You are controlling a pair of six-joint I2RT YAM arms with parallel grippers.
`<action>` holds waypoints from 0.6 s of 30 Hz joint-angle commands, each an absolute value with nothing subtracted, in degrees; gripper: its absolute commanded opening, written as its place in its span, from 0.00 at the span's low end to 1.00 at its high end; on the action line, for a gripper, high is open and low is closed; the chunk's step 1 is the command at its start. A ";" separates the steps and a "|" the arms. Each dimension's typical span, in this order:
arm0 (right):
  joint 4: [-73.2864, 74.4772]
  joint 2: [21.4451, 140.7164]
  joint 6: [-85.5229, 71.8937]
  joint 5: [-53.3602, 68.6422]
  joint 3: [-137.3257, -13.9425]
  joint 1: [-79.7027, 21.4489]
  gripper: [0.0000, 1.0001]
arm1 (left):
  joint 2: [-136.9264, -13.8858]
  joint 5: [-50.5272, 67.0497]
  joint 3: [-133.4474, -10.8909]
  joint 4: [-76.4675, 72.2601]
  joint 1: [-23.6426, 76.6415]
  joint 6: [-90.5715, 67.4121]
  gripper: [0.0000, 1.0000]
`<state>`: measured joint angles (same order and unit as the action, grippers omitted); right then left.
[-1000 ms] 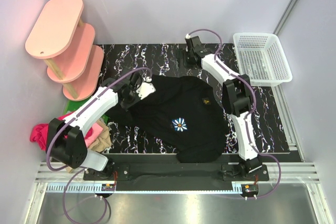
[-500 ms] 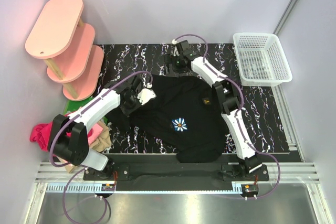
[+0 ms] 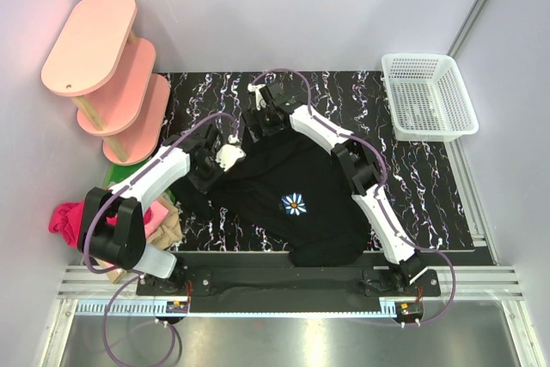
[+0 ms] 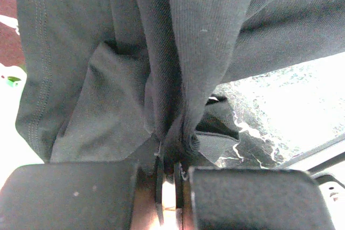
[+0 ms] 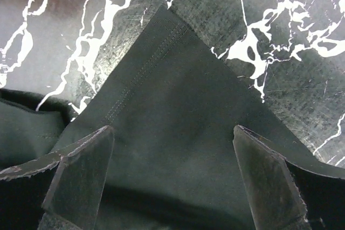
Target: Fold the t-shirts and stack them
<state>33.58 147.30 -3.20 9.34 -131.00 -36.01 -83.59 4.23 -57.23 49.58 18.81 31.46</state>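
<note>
The black t-shirt (image 3: 309, 186) with a white daisy print (image 3: 295, 204) lies spread on the marbled table. My left gripper (image 3: 222, 158) is at its left edge, shut on a bunched fold of the black cloth (image 4: 178, 100), which hangs in front of the jaws. My right gripper (image 3: 260, 118) is open above the shirt's far left corner; in the right wrist view a stitched corner of the black shirt (image 5: 178, 133) lies flat between my spread fingers (image 5: 81, 176), apart from them. More t-shirts, pink (image 3: 64, 217) and tan (image 3: 168, 225), are piled at the table's left edge.
A pink three-tier shelf (image 3: 107, 66) stands at the far left. A white plastic basket (image 3: 428, 96) sits at the far right. A green packet edge (image 3: 112, 180) shows beside the pile. The marbled table (image 3: 430, 186) runs under everything.
My right arm has swung left along the far edge, from near the basket side to the shirt's far left corner. My left gripper has pulled its fold slightly left.
</note>
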 commanded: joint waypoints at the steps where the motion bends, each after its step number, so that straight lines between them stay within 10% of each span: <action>1: 35.42 149.50 -0.35 3.00 -128.85 -37.53 0.97 | -80.42 6.33 -56.78 48.51 18.28 30.94 0.03; 10: 35.68 149.15 1.06 -3.34 -127.97 -37.62 0.79 | -79.19 6.77 -55.99 48.69 18.19 30.67 0.03; 16: 37.70 148.01 -1.66 -2.89 -130.08 -37.62 0.01 | -78.58 6.77 -56.42 48.78 18.19 30.50 0.03; 18: 38.05 147.04 -2.46 -3.25 -129.73 -37.36 0.00 | -78.49 6.85 -56.51 48.87 18.19 30.50 0.03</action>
